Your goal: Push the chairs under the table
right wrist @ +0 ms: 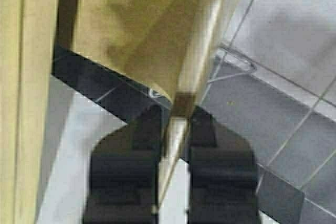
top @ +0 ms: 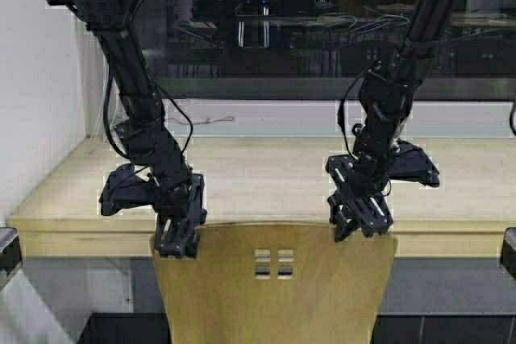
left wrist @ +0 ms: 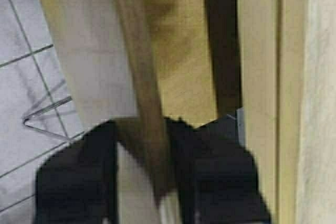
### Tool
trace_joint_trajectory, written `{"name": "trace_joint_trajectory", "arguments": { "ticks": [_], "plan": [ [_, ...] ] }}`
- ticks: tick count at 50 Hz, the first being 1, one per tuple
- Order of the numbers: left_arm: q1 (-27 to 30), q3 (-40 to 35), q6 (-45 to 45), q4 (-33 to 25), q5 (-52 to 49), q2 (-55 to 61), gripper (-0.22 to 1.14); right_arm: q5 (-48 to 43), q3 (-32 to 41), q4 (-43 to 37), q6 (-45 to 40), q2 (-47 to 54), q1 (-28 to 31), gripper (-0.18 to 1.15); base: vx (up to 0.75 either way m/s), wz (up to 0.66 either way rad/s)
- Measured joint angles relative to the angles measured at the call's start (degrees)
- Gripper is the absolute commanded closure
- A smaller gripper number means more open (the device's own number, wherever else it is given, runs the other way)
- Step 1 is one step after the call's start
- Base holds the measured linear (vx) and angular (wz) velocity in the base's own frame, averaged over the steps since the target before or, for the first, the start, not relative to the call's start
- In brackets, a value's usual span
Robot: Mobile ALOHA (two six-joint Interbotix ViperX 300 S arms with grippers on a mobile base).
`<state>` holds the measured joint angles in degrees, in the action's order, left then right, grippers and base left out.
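You only see the chair (top: 274,288) backrest; its seat and legs are cut off at 6 o'clock. Its back faces you, top edge running 9-to-3 along the worktop (top: 258,179). Your left hand (top: 177,235) and right hand (top: 360,217) each clench that top edge.

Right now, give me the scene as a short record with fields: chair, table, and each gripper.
chair: one chair in view, backrest top just short of the table's front edge
table: light-wood table, top bare where visible
left gripper: left gripper shut on the backrest's top left corner
right gripper: right gripper shut on the backrest's top right corner
floor: tiled floor beneath
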<state>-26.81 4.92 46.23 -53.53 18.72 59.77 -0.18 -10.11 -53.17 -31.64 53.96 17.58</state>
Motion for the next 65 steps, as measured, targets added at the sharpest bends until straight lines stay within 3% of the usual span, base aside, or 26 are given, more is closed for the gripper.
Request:
{"name": "trace_joint_trajectory", "arguments": {
  "ticks": [11,14,19,25,29,34,57,65],
  "plan": [
    [0.0,0.4,0.0,0.0,-0.1,0.0,0.86,0.6,-0.1,0.1,0.1,0.0,0.0,0.91,0.12,0.0],
    [0.1,0.5,0.0,0.2,-0.1,-0.1,0.83,0.8,-0.2,0.4,0.9,0.1,0.0,0.86,0.06,-0.01],
    [0.0,0.8,0.0,0.0,-0.1,0.0,0.68,1.0,-0.1,1.3,2.1,0.1,-0.1,0.6,0.04,-0.01],
    [0.2,1.4,0.0,0.2,-0.6,-0.4,0.35,3.3,1.0,2.0,4.6,0.4,-0.8,0.21,0.01,-0.01],
    [0.3,1.9,0.0,0.2,-1.5,-1.2,0.14,4.7,2.0,2.2,5.8,2.1,-0.8,0.08,-0.01,-0.01],
    [-0.2,3.0,-1.5,0.6,-2.8,-1.9,0.02,5.5,2.0,2.0,5.8,3.3,-1.2,0.08,-0.04,0.04],
    [0.5,12.6,-1.9,1.2,-4.7,-13.3,0.02,4.4,-7.1,1.8,6.9,-5.8,-1.2,0.08,0.0,0.0],
    [0.5,15.1,-3.7,5.0,-1.0,-20.6,0.02,1.4,-10.5,2.2,8.0,-13.6,-0.6,0.08,-0.01,0.0]
  ]
}}
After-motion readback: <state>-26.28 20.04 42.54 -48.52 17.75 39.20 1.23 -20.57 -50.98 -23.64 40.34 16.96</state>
